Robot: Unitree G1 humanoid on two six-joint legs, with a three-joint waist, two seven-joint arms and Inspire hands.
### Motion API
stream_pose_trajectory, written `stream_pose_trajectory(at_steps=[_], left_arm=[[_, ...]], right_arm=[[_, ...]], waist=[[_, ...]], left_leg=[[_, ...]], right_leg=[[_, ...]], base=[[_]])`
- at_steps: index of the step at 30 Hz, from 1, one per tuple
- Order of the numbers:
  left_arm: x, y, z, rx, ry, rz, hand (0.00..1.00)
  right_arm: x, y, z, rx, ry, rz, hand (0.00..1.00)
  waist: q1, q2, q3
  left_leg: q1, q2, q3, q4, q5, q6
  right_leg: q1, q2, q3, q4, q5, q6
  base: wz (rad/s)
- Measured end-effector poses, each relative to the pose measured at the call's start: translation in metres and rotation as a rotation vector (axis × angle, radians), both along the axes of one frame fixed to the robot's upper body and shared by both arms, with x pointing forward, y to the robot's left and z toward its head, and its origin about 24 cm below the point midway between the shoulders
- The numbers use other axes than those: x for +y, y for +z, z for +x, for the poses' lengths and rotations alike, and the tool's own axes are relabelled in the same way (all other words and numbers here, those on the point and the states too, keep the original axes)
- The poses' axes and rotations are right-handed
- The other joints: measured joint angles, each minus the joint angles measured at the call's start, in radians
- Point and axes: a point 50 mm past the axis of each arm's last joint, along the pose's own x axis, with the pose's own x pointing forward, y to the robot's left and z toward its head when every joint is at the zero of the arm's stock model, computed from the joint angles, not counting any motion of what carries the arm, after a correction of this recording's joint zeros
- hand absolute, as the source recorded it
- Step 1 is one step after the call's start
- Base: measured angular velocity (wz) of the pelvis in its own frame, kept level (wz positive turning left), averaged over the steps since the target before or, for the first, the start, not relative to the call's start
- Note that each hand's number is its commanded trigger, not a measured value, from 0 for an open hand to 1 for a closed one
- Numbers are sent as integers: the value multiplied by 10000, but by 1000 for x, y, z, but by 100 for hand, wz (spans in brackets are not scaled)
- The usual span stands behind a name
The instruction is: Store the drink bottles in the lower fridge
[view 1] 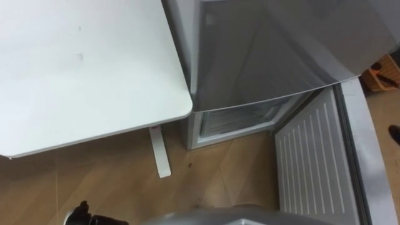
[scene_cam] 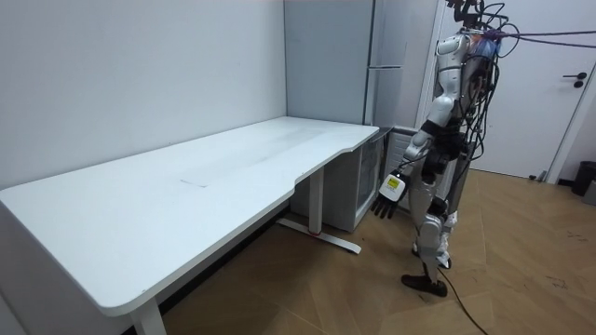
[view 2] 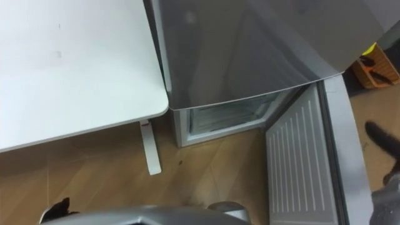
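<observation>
The grey fridge (view 1: 262, 50) stands straight ahead of me, just right of the white table. Its lower compartment (view 1: 240, 122) is open and shows a pale interior. The lower door (view 1: 312, 162) is swung out to my right, its white ribbed lining facing left. My left hand (scene_cam: 386, 200) hangs beside my thigh with relaxed fingers and holds nothing; it also appears as a dark shape, my left hand (view 1: 81, 214), at the bottom left. My right hand (view 2: 380, 139) reaches in at the right edge, past the open door.
A large white table (view 1: 81, 69) fills the left, with its leg (view 1: 159, 150) near the fridge corner. An orange crate (view 1: 382, 74) sits on the floor to the fridge's right. Wooden floor lies between me and the fridge. A white room door (scene_cam: 549, 84) is behind me.
</observation>
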Motion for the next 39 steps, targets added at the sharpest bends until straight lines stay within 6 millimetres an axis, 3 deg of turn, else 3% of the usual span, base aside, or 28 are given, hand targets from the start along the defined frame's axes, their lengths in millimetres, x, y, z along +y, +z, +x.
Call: stream_pose_trajectory(at_steps=[6, 10, 15, 19, 25, 31, 33, 37, 39], left_arm=[[7, 2, -6, 85, 406, -119, 0], [9, 3, -5, -3, 515, -191, 0], [10, 3, -2, 106, 158, -411, 0], [14, 4, 0, 261, -84, -436, 0], [13, 4, 2, 487, -354, -619, 0], [4, 2, 20, 464, -1441, -823, 0], [2, 3, 32, 462, -2093, -789, 0], [-9, 2, 50, 311, -2927, -859, 0], [-9, 3, 58, 278, -3235, -830, 0]], right_arm=[[1, -24, -36, -135, -1750, 1608, 0], [2, -32, -49, -102, -1924, 2064, 0], [11, -44, -57, -175, -1871, 2853, 0], [15, -47, -54, -454, -1402, 3180, 0], [22, -47, -34, 38, 1413, 3413, 0], [42, -27, 25, -216, 6042, 2604, 0], [62, -20, 42, -112, 7886, 2336, 0], [82, -13, 57, -255, 9248, 2364, 0], [88, -12, 61, -383, 9486, 2364, 0]], waist=[[-42, -21, 17], [-21, -83, 44], [15, -258, 81], [53, -245, 52], [134, -239, 48], [371, -185, 153], [618, -232, 139], [894, -150, 124], [1365, -83, 124]], left_leg=[[3, 24, 8, -22, 0, 0], [-3, 24, 9, -15, 0, 0], [-45, 29, -23, 53, 0, 0], [-187, 37, -18, 193, -2, 1], [-116, 53, 10, 186, -2, 1], [-170, 126, 159, 212, -2, 1], [-245, 180, 233, 295, -2, 1], [-402, 133, 302, 340, -3, 25], [-453, 97, 357, 297, 16, 125]], right_leg=[[12, 24, -7, 10, 23, -18], [6, 27, 3, 2, 23, -18], [-17, 27, -4, -41, 22, -19], [-38, 20, 12, -162, 62, -15], [-31, 23, -19, -99, 142, -45], [-226, 77, 82, -2, 227, -76], [-357, 102, 69, 25, 246, -96], [-646, 46, 127, 244, 272, -52], [-816, 56, 319, 418, 405, 7]], base=[[-1], [0], [0], [0], [-4], [-13], [-8], [-13], [-39]])
